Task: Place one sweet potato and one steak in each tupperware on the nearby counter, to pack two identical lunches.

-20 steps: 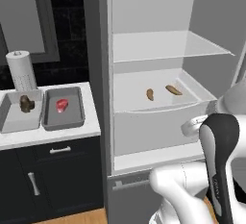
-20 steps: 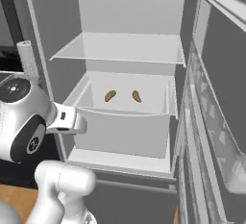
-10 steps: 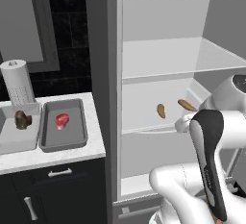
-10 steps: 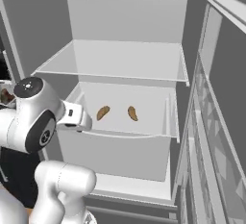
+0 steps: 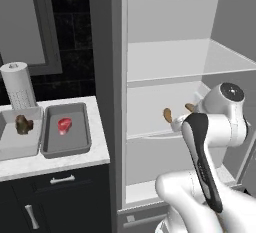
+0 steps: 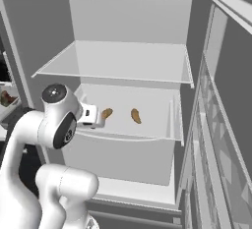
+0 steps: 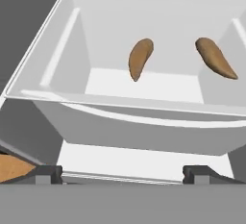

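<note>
Your pincer [image 7: 122, 171] hangs released before the fridge drawer [image 7: 144, 117]; on the glass just over it lie two sweet potatoes, one at twelve o'clock [image 7: 140, 58], one at one o'clock [image 7: 215, 57], well apart.

You have the white marbled worktop [image 5: 60, 161] at the left, and on it sit two grey tupperware trays side by side: the lighter one [image 5: 15, 144] holds the dark brown steak [image 5: 23, 124], the darker one [image 5: 66, 149] holds the red steak [image 5: 64, 124], and a paper towel roll [image 5: 18, 85] stands just behind them. Inside the open fridge, you see a white drawer bin [image 7: 139, 122] under the glass shelf [image 6: 118, 63], with two sweet potatoes [image 7: 140, 57] lying apart on the glass just over it.
</note>
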Robot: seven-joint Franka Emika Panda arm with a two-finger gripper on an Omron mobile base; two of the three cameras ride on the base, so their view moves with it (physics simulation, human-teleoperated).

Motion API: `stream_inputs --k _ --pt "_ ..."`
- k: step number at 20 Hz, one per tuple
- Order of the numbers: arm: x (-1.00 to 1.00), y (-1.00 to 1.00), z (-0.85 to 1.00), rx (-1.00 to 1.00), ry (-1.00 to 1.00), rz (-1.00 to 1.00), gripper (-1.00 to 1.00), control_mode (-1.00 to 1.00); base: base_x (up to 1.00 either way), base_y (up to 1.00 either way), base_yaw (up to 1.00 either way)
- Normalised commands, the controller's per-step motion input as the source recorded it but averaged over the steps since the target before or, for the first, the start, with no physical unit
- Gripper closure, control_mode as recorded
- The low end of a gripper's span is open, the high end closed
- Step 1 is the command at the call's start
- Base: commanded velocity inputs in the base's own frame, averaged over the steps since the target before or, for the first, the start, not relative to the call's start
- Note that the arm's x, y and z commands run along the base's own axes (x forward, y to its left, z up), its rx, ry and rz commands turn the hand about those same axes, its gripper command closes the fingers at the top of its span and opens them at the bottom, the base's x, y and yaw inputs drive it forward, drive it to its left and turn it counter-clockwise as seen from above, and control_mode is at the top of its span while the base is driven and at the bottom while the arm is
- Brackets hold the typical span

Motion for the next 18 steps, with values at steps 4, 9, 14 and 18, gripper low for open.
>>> stream_inputs --k 4,9,14,18 --pt "0.91 0.00 -0.43 0.00 0.00 0.00 -1.00 -1.00 0.00 0.00 0.00" --pt "0.82 -0.03 -0.32 0.01 0.00 0.00 -1.00 -1.00 0.00 0.00 0.00" --pt "0.77 -0.10 -0.23 0.03 0.00 0.00 -1.00 -1.00 0.00 0.00 0.00" --pt "0.69 -0.03 -0.20 0.00 0.00 0.00 -1.00 -1.00 0.00 0.00 0.00"
